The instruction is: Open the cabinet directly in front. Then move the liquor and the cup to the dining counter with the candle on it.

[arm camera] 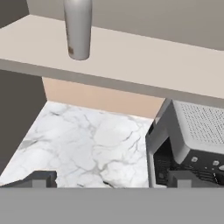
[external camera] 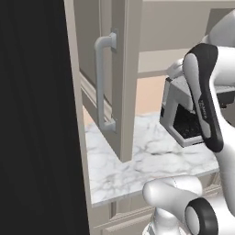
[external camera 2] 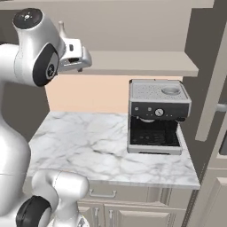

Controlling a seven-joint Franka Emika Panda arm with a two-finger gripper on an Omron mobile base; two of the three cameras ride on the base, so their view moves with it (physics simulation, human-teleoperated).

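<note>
1. Looking at the cabinet [external camera: 120,82], I see its door swung open, the inner shelf [arm camera: 131,65] open toward me.
2. The espresso machine [external camera 2: 156,116] sits on the marble countertop [external camera 2: 88,146] — I could clip it by dropping low.
3. The liquor [arm camera: 78,28] stands upright on the shelf's left part; a fast approach may topple it.
4. My gripper [arm camera: 111,179] is spread wide, holding nothing — well short of the bottle.

The arm [external camera 2: 26,57] was glossy white, built of rounded, tube-like links. Its joints carried dark, near-black caps and bands, one round cap ringed with a thin pale line and a small pale mark at its middle. A long black strip with faint grey lettering ran down one link [external camera: 206,96]. The claw [arm camera: 111,180] had two small dark grey, blocky tips.
</note>
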